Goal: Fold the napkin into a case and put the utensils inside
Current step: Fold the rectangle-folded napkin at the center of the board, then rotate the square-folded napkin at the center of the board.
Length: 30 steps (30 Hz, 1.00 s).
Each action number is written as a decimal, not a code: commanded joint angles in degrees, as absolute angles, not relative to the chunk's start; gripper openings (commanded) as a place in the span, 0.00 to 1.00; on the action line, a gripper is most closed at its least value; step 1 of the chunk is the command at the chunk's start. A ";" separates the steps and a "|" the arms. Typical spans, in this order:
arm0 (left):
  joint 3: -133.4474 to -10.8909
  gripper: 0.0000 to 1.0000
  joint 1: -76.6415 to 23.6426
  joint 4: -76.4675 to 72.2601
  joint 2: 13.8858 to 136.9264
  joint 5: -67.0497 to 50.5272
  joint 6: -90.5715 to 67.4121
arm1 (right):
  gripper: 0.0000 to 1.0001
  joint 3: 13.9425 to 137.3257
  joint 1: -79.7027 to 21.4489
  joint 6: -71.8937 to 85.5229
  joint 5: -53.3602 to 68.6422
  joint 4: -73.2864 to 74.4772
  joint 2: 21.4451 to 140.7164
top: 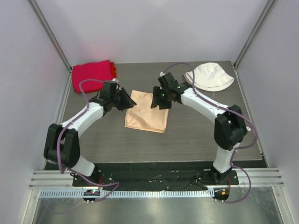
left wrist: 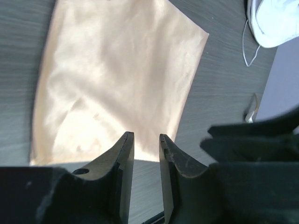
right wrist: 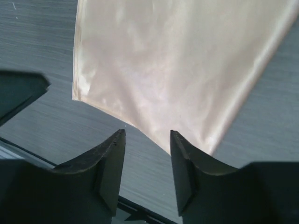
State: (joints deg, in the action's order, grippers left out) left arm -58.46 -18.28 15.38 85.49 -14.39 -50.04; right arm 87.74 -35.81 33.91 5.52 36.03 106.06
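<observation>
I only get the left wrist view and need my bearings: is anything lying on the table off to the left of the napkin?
Observer: Yes, a thick red cloth lies in the far left corner, apart from the napkin.
Operator: Where is the right end effector?
Observer: At the napkin's far right corner, jaws open, holding nothing.
Operator: And the white thing at my top right?
Observer: A white bucket hat, in the far right corner, apart from the napkin.

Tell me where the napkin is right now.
In the top view, the napkin lies flat mid-table between the left tool and the right tool, with the red cloth far-left and the white hat far-right.
</observation>
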 commanded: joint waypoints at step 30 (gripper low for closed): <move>-50.00 0.18 -41.92 3.95 98.00 -8.34 -59.76 | 0.09 85.54 -23.73 19.43 -4.13 23.80 117.23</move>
State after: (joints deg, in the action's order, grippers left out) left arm -48.77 -37.56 1.91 97.86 -7.18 -56.53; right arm 73.25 -24.27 26.41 1.52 19.81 111.63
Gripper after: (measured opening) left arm 0.183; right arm 0.084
